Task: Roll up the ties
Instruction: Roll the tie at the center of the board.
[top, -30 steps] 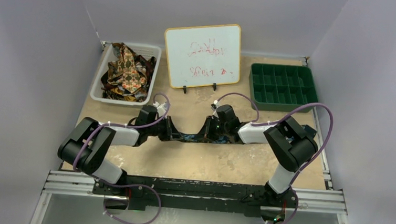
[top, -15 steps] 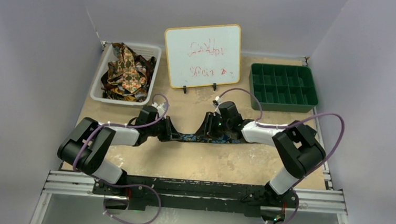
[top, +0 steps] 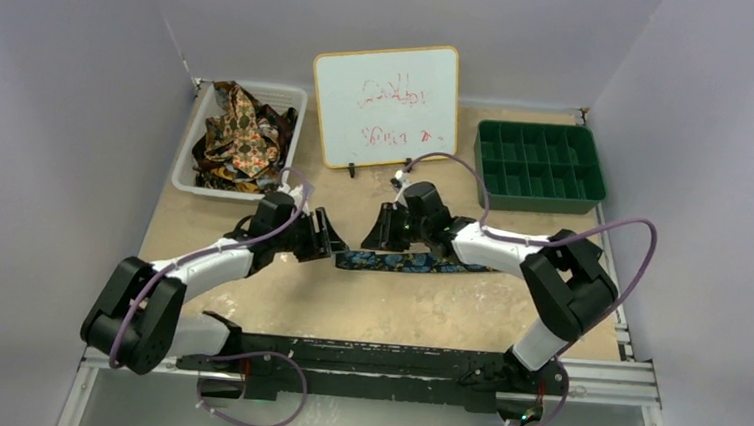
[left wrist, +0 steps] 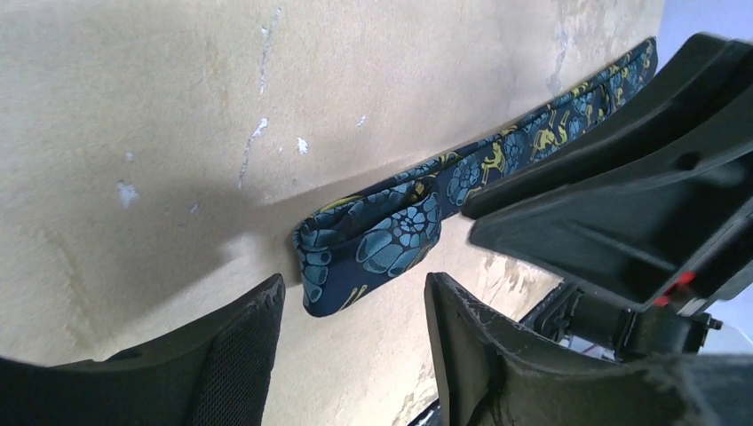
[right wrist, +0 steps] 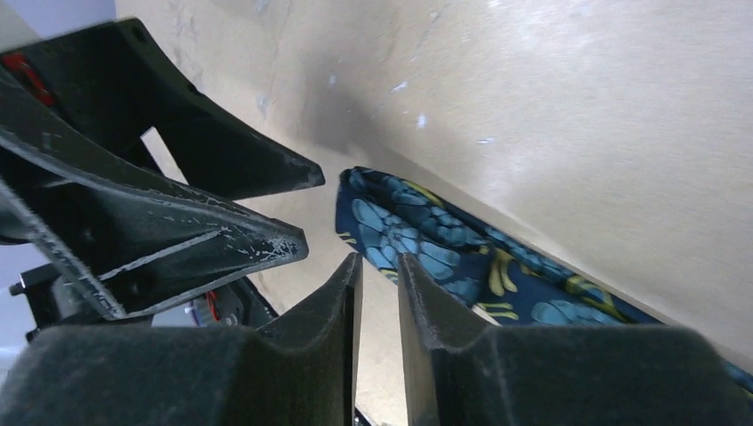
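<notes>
A dark navy tie [top: 410, 263] with blue and gold print lies flat across the middle of the table. Its left end is folded back on itself [left wrist: 368, 244], also seen in the right wrist view [right wrist: 400, 235]. My left gripper [top: 328, 242] hovers just left of that folded end, open, with nothing between its fingers [left wrist: 244, 351]. My right gripper [top: 373, 237] sits just behind the same end. Its fingers [right wrist: 333, 306] stand a narrow gap apart, and bare table shows between them. Other ties [top: 241, 135], brown, gold and red, are heaped in a white basket [top: 186, 160].
A whiteboard [top: 386, 103] with red writing stands at the back centre. A green compartment tray [top: 540, 164] sits at the back right. The two grippers are close together, tips facing each other over the tie's end. Grey walls enclose the table.
My left gripper has opened, let go of the tie's end and lifted back. The right gripper has come off the tie and shifted left and away. The tie now lies free.
</notes>
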Tool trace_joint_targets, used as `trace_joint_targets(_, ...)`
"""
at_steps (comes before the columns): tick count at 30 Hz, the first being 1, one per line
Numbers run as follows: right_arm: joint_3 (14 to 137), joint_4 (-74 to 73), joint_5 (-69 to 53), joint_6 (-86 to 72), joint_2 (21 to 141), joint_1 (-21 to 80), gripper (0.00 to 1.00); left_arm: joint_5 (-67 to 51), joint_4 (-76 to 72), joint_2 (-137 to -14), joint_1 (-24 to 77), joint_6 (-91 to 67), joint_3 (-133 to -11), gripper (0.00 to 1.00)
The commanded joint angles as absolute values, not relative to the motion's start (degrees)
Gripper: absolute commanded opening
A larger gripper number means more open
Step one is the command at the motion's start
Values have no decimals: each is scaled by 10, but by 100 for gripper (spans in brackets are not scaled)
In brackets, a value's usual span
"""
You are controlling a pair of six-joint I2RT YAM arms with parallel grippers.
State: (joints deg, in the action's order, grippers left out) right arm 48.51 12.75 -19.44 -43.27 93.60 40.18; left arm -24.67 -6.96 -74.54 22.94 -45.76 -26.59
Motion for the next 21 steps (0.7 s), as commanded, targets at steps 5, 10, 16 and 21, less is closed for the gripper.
trace_joint_targets(5, 529, 134, -204, -448, 991, 446, 17, -159, 55, -678, 227, -430, -291, 59)
trace_joint_targets(10, 528, 120, -193, -440, 993, 445, 16, -153, 69, -669, 227, -417, -295, 59)
trace_joint_targets(16, 524, 100, -173, -441, 1022, 444, 14, -158, 61, -674, 227, -414, -293, 59)
trace_joint_targets(21, 527, 95, -159, -434, 1046, 445, 13, -171, 51, -680, 227, -410, -294, 59)
